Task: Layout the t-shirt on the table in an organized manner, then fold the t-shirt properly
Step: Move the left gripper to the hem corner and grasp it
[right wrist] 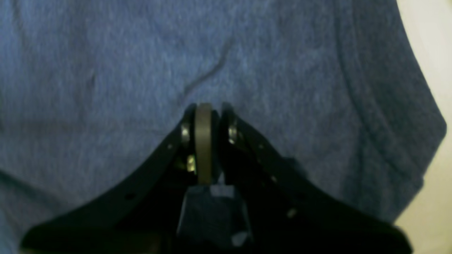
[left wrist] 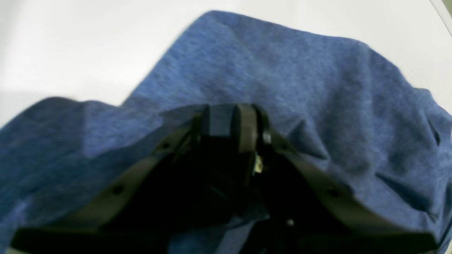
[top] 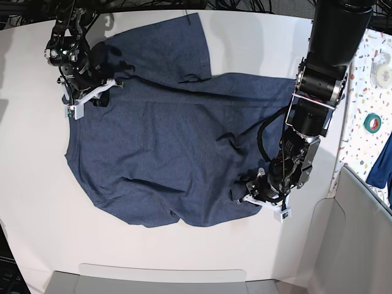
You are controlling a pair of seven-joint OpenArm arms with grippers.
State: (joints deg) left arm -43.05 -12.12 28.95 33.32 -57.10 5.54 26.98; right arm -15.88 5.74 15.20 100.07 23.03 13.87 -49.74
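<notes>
On the table [top: 37,202], both grippers, left [top: 254,196] and right [top: 92,98], pinch the t-shirt [top: 165,153], spread but rumpled; folding not begun

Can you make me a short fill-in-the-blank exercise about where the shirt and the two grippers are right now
1. The t-shirt lies spread on the white ____.
2. In the base view, the left gripper holds the shirt at its edge on that view's ____ side.
3. The right gripper is ____ on a pinch of the shirt's fabric.
4. The roll of tape on the speckled surface is ____ in colour.

Missing words: table; right; shut; green
</notes>
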